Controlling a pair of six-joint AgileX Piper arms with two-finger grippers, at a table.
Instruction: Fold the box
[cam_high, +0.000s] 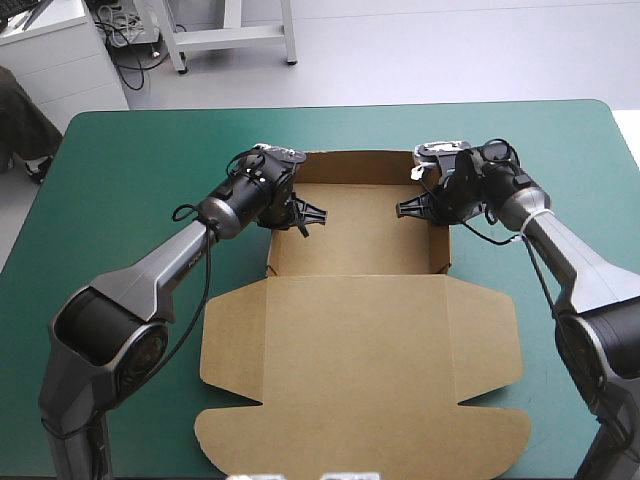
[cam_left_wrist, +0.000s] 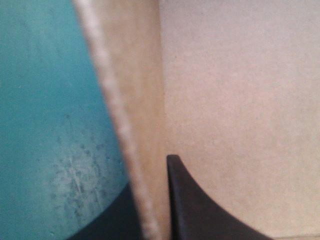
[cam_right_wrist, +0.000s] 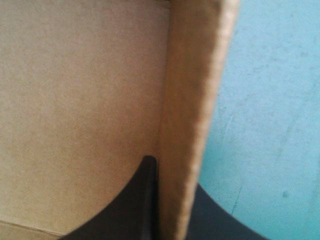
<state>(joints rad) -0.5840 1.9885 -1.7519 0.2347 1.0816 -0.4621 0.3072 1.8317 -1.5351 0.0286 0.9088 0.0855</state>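
Note:
The brown box (cam_high: 355, 300) lies mid-table as an open tray at the far end, its lid flat toward the near edge. My left gripper (cam_high: 298, 213) straddles the tray's left wall (cam_left_wrist: 131, 120), one black finger (cam_left_wrist: 197, 210) inside the tray and the other outside, shut on the board. My right gripper (cam_high: 418, 207) does the same on the right wall (cam_right_wrist: 192, 100), its inner finger (cam_right_wrist: 132, 205) against the tray floor side. Both walls stand upright. The far wall (cam_high: 355, 158) is raised as well.
The lid's rounded flaps (cam_high: 360, 435) reach almost to the table's near edge. Bare teal-green cover (cam_high: 120, 170) lies to the left of the box, and more of it (cam_high: 570, 150) to the right and beyond the tray.

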